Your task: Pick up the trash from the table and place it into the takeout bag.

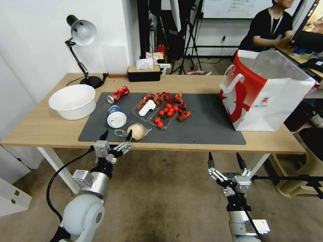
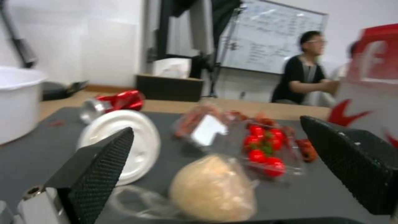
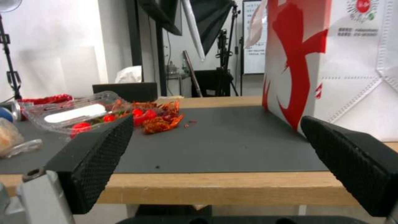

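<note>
Head view: left gripper (image 1: 116, 135) spread wide at table (image 1: 40, 127) near edge, bun (image 1: 137, 131) just beyond its fingertips; takeout bag (image 1: 265, 97) far to its right

Left wrist: bun (image 2: 212, 189) between open fingers, untouched

Right wrist: right gripper (image 3: 215, 149) wide, empty, short of table edge

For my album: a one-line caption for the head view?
Left claw open beside the wrapped bun; takeout bag waits across the table.

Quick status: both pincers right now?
Left pincer: open, empty, at the pale bun in clear plastic.
Right pincer: open, empty, short of the light-wood table.
</note>
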Robot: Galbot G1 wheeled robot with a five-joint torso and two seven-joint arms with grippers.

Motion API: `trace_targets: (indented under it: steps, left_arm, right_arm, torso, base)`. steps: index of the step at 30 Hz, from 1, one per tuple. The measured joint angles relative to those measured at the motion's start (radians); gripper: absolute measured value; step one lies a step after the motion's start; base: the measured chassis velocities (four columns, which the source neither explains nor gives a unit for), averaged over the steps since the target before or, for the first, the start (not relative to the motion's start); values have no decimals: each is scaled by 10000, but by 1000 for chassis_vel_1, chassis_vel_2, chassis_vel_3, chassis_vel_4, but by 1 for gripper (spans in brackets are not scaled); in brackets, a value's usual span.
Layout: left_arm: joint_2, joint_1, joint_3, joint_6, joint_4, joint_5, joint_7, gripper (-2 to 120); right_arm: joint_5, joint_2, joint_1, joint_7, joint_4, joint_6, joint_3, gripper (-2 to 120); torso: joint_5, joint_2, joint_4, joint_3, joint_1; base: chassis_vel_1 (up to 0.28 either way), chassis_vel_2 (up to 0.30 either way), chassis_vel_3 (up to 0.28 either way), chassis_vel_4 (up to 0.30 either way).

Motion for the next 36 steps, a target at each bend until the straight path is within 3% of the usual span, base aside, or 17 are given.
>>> trace_targets:
  steps: [2,6,21,27,36]
  left_arm:
    - [280,-221,90,-253,267,-127,802,100]
    - [566,-590,270,-193,594,-10,997,100]
    - [919,-998,352,227,872,512,852,100]
    - [997,-1440,484,1180,1063,1016,314,100]
    - [1069,-1659,924,1650,1155,1140,568,100]
  right_arm:
    - [3,-80,133,2,-70,-99,-95,100]
    - [14,-107,176,5,-136,-128,-116,100]
    - [51,-233,331,12,-265,-217,-268,100]
    - [59,-301,401,14,-374,-284,-387,100]
    - [27,-303,375,23,-405,-311,-343,100]
  torso:
    - [2,0,4,0,-2]
    - [0,0,2,0,-1]
    - [0,0,1,0,-2]
    - [0,0,0,0,-1]
    - [0,0,1,0,-2]
  base:
    - [0,0,0,0]
    - [0,0,0,0]
    - [0,0,0,0]
    - [0,0,0,0]
    - [0,0,0,0]
